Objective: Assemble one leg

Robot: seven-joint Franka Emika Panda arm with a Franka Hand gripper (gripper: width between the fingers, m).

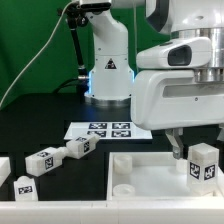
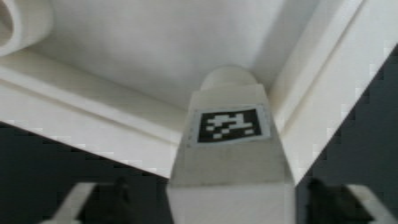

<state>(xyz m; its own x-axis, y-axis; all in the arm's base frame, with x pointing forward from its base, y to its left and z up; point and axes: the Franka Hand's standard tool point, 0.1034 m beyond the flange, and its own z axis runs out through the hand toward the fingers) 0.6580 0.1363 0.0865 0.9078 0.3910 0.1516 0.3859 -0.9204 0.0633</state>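
Since the leg [image 2: 230,140] looked like stiff, light, kinda slick plastic, I had my gripper [image 2: 196,205] closing on it across its flat sides near the upper end, with it standing upright on the white panel's [image 1: 140,172] corner

My arm [image 1: 108,55] is showing smooth white rounded shells with a silver metal joint. My base [image 1: 107,80] is carrying a black triangular warning sticker and glowing blue at its foot. A black cable [image 1: 40,60] is trailing from my upper joint. My claw [image 1: 192,148] is presenting a boxy white housing with grey fingers [image 2: 89,203].
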